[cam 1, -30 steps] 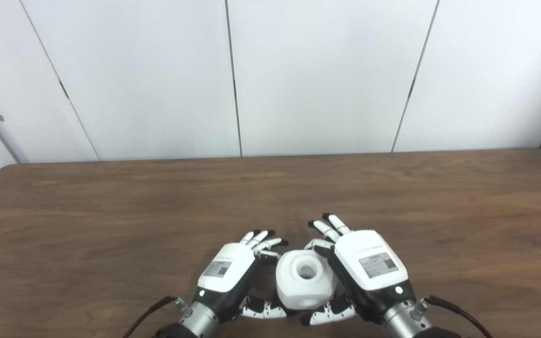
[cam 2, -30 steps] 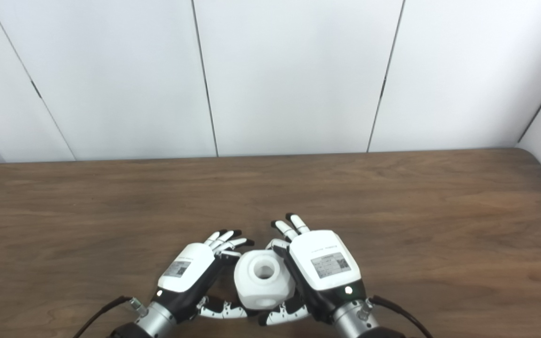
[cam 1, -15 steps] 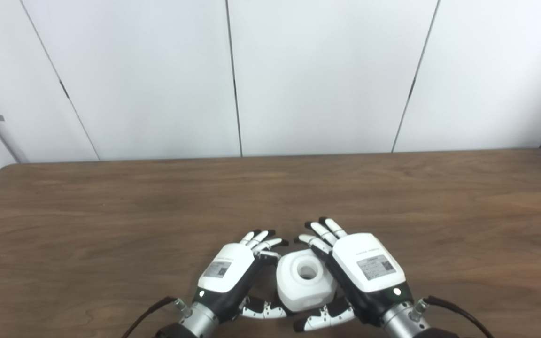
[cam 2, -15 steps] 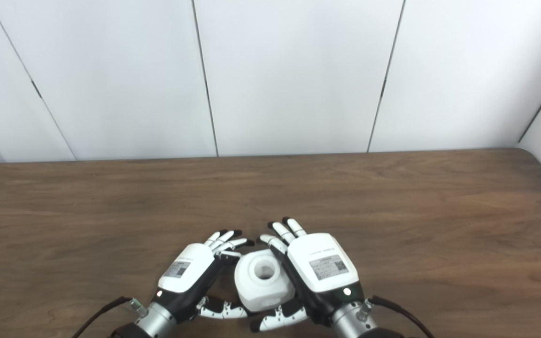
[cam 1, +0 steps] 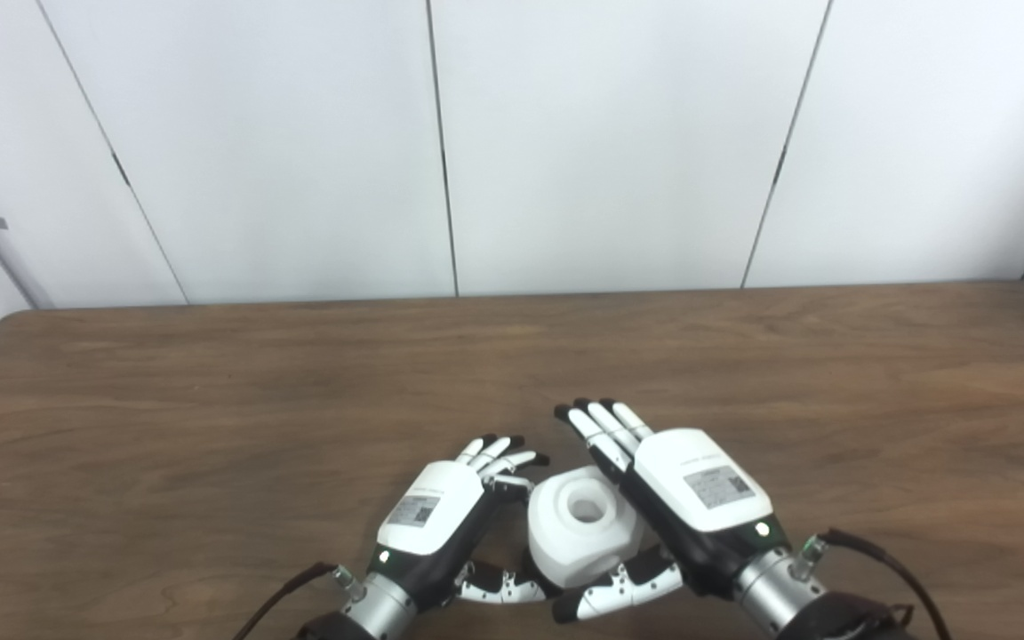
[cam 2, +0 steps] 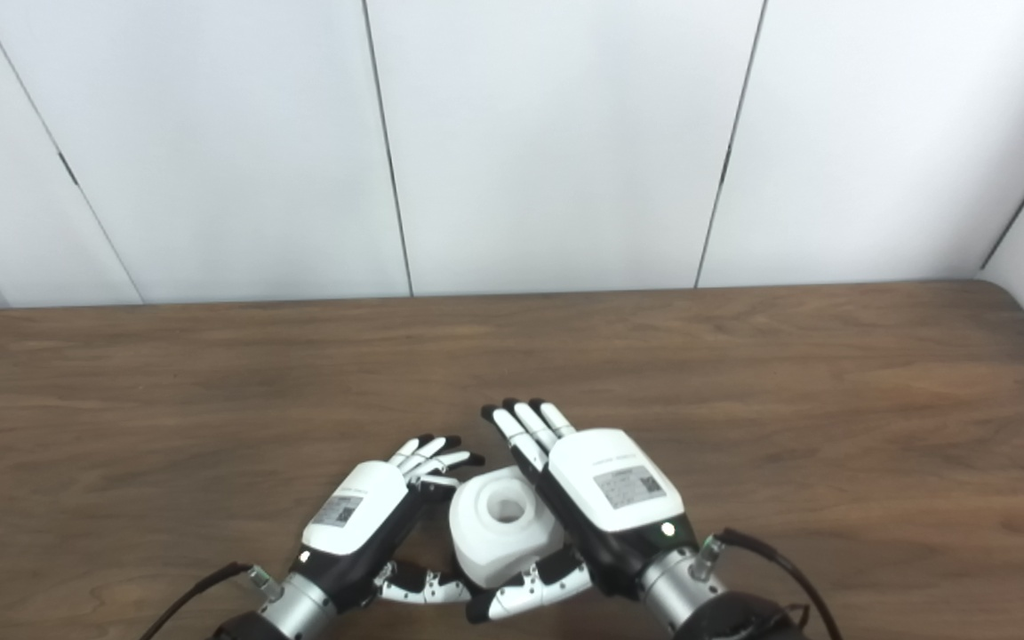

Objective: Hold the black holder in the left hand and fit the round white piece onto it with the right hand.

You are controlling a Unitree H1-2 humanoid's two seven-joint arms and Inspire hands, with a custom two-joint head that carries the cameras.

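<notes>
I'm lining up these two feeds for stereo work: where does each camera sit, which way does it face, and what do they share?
Left eye view: on the robot's head, left of its twin, looking down and forward over the wooden table toward the white wall; the left hand and right hand rise from the bottom edge.
Right eye view: beside it on the right, facing the same way; the same scene sits further left.
Shared: both hands flank the round white piece.
</notes>
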